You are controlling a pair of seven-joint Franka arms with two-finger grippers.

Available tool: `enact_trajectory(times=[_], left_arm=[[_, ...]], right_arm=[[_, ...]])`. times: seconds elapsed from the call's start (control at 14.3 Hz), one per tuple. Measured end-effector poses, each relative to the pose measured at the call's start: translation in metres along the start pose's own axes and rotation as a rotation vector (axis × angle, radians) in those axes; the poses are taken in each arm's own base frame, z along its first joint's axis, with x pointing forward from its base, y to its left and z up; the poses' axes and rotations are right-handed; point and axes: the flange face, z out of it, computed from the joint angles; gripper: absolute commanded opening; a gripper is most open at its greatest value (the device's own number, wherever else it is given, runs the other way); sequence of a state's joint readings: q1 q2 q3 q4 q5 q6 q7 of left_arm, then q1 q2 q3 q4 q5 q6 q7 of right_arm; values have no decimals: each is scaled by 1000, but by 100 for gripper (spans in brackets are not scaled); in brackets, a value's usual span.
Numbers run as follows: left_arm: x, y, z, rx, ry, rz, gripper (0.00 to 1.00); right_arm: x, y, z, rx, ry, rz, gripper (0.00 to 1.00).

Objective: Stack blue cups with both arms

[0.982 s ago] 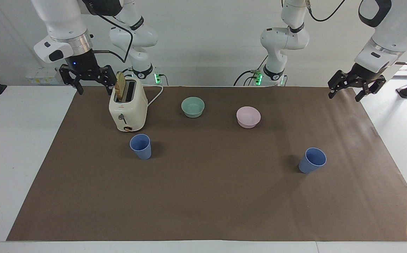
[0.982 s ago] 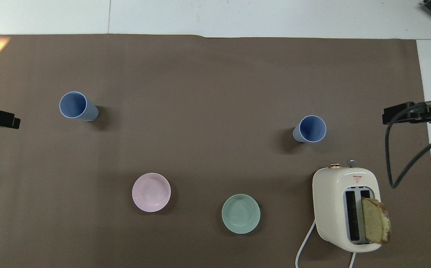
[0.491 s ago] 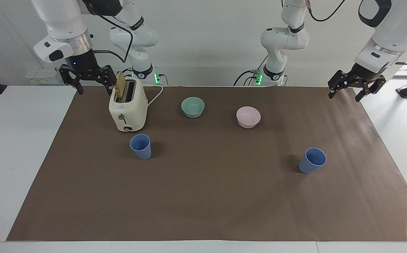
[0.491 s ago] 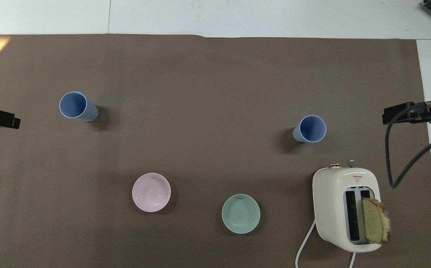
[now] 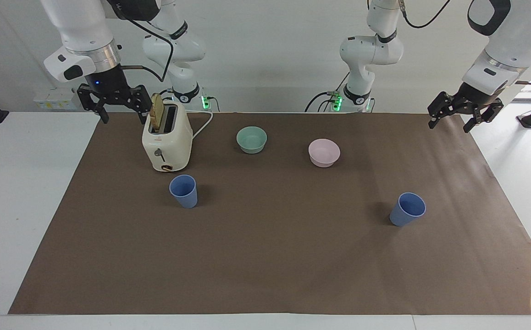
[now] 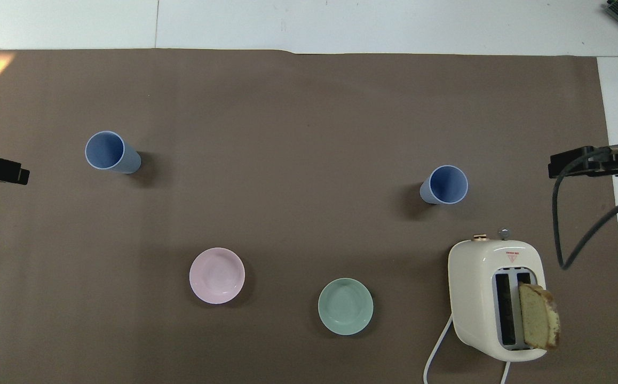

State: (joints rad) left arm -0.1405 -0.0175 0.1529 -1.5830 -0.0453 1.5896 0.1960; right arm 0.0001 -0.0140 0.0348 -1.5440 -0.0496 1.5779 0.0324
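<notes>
**While both claws hang wide and empty, two blue cups wait apart**

Since neither cup has been gripped, stacking looks not yet begun. One plain matte blue tapered plastic cup (image 5: 183,191) stands upright on the brown paper table cover (image 5: 265,266), just beside the cream two-slot toaster (image 5: 167,143) and farther from the robots than it, toward the right arm's end of the table. The second matte blue cup (image 5: 407,209) stands upright well apart from the first, toward the left arm's end, with bare cover around it.

The right gripper (image 5: 114,106), a black two-finger claw on a white jointed arm, hangs in the air beside the toaster's top, over the edge of the cover, fingers spread wide and holding nothing. The left gripper (image 5: 463,114) hangs over the opposite corner of the cover, likewise wide and empty. Each cup sits on its own arm's side, which probably lets each arm take the nearer one.

A slice of bread (image 5: 157,112) stands in the toaster, close to the right gripper. A shallow teal bowl (image 5: 251,139) and a shallow pink bowl (image 5: 323,152) lie between the arms, nearer the robots than either cup, and play no part
</notes>
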Motion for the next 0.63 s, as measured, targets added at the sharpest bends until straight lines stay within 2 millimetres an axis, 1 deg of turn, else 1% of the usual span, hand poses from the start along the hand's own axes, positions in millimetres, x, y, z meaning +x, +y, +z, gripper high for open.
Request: enact_trajectory(times=[0.63], left_arm=[[2, 7, 0, 0, 3, 14, 100]], right_arm=[[0, 0, 0, 0, 0, 0, 100]])
